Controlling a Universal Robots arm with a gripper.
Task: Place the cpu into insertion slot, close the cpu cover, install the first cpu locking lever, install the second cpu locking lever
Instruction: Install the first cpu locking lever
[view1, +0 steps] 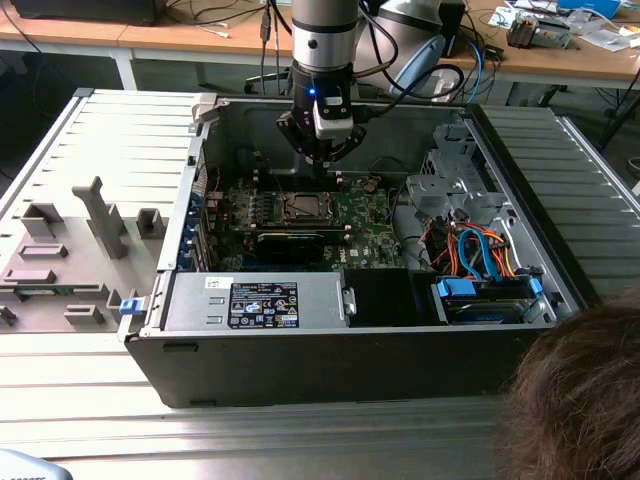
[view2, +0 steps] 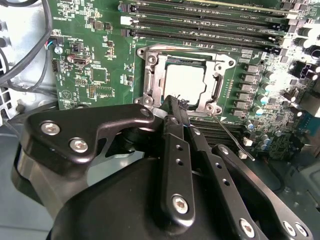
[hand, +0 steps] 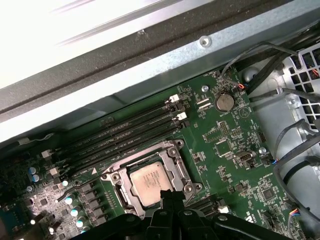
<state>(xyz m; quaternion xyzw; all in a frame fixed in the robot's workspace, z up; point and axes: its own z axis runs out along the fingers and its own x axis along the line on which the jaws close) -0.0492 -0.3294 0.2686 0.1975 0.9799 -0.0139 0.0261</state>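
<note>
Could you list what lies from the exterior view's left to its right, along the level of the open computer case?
Grey plastic fixture blocks → green motherboard with the dark-rimmed insertion slot → bundle of orange and blue cables → ribbed grey metal panel.

light: even, bright | glare: case wall (hand: 60, 30) blown white | tool (view2: 170, 107): near, soft-focus
</note>
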